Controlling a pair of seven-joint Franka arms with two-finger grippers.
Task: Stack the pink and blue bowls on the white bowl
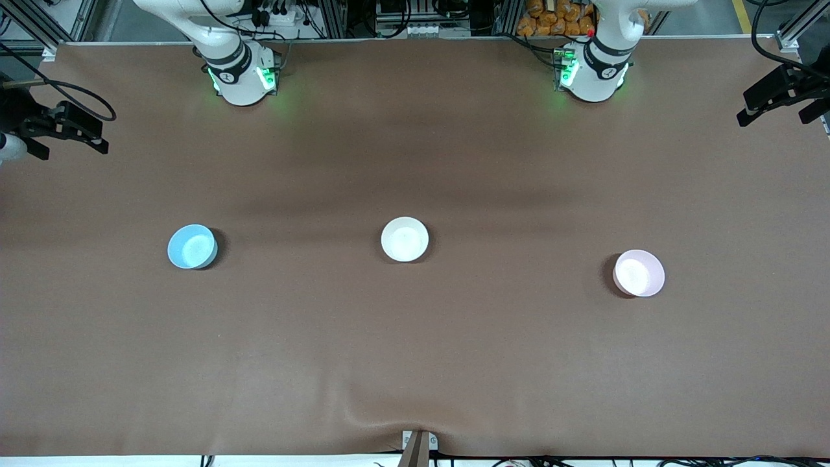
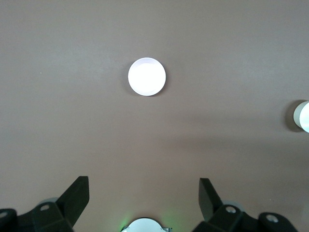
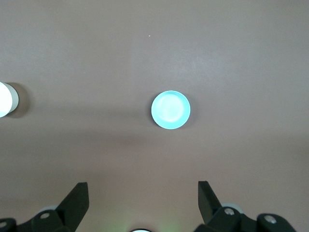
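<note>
1. Front view: white bowl (image 1: 404,239) mid-tabletop (image 1: 415,363), blue bowl (image 1: 192,246) toward the right arm's end, pink bowl (image 1: 639,273) toward the left arm's, seemingly empty.
2. Left end effector (image 2: 144,193) and right end effector (image 3: 143,193) wait aloft, fingers apart.

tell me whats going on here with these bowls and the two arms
Nothing is being handled yet. Three bowls sit apart on the brown table: the white bowl in the middle, the blue bowl toward the right arm's end, and the pink bowl toward the left arm's end. The left gripper hangs open high above the table with the pink bowl below it, and the right gripper hangs open above the blue bowl. No stacking has begun.
</note>
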